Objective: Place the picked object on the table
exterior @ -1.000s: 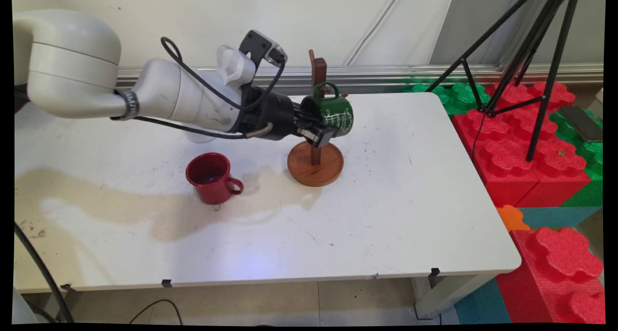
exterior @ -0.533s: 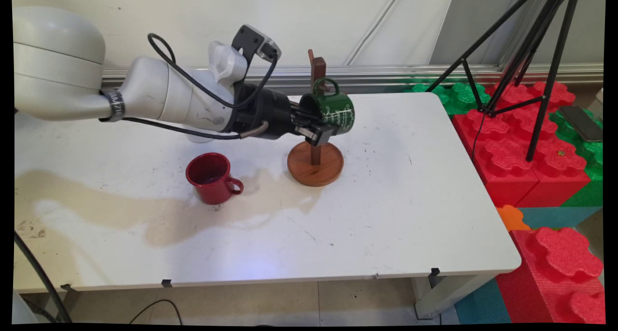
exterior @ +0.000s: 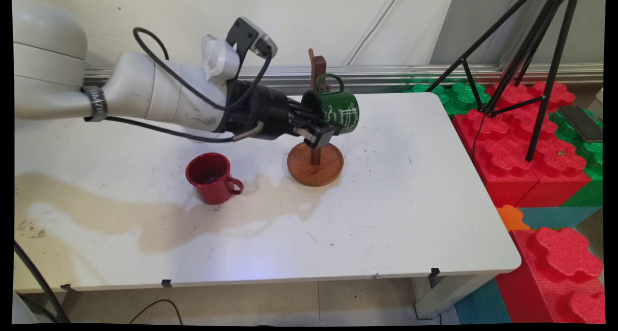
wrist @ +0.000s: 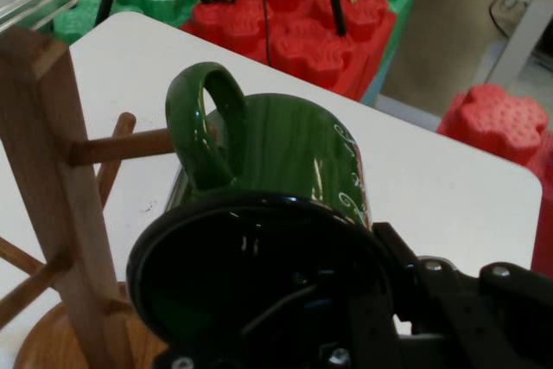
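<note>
Main view, surface: white tabletop (exterior: 410, 215), scuffed, with the arm's wide tan shadow across its left half; pale wall behind.
Main view, room: red and green foam blocks (exterior: 521, 147) and a black tripod (exterior: 536, 56) off the right edge; the tabletop's right half is open.
Main view, count: two mugs, one wooden mug tree (exterior: 316, 150) near the far edge; the red mug (exterior: 211, 177) stands left of its base.
Main view, gripper (exterior: 318, 128): pinching the green mug's (exterior: 338, 111) rim, mug lifted on its side.
Hand view, mug: its handle (wrist: 203, 127) just beside a peg (wrist: 117, 146) of the tree; contact unclear.

Pincer (exterior: 322, 124) holds mug (exterior: 338, 112) beside rack (exterior: 316, 153); second mug (exterior: 211, 177) left on table (exterior: 386, 215).
</note>
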Controlling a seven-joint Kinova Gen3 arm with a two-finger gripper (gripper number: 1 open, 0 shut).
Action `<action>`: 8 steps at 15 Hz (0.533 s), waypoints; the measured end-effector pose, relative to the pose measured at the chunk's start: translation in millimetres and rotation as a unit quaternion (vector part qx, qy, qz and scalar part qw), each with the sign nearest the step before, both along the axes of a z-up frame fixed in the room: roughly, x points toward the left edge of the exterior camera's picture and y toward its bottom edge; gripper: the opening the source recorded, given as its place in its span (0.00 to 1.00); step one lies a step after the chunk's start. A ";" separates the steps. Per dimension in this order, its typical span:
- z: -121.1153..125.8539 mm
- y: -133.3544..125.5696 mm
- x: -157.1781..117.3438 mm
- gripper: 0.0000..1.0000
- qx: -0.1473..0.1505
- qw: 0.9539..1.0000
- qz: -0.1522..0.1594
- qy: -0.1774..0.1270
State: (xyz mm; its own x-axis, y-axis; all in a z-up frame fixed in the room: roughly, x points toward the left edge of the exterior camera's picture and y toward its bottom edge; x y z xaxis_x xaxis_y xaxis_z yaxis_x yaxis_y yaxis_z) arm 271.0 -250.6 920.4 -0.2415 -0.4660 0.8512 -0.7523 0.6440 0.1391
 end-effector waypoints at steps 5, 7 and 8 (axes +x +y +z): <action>3.5 13.6 3.7 0.00 -0.010 0.999 -0.030 -0.036; 5.5 21.8 3.9 0.00 -0.013 0.997 -0.049 -0.052; 6.6 26.0 3.9 0.00 -0.014 0.996 -0.058 -0.060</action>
